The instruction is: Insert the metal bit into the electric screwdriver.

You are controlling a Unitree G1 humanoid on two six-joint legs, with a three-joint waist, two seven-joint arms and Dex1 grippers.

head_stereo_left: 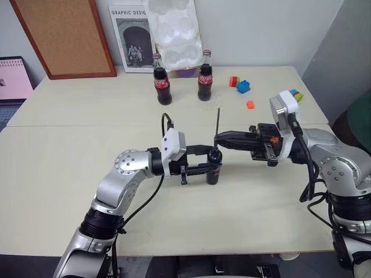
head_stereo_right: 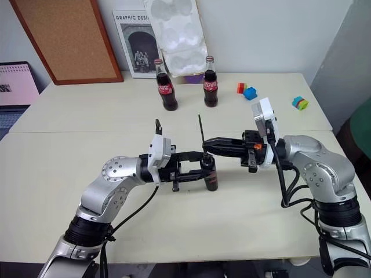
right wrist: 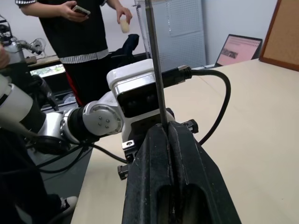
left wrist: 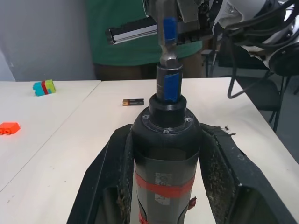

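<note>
Right gripper (head_stereo_left: pixel 218 139) pinches thin metal bit (head_stereo_left: pixel 218 120) (needle-straight) above cylindrical electric screwdriver (head_stereo_left: pixel 213 169).

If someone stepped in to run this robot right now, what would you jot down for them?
Left gripper: shut on the black pen-shaped electric screwdriver, held upright over the pale table, blue tip up.
Right gripper: shut on the thin dark grey metal bit, held upright, its lower end right at the screwdriver's tip.
Done: both parts picked up and brought together.
Left: whether the bit is already seated cannot be told; push it in fully, then let go.
</note>
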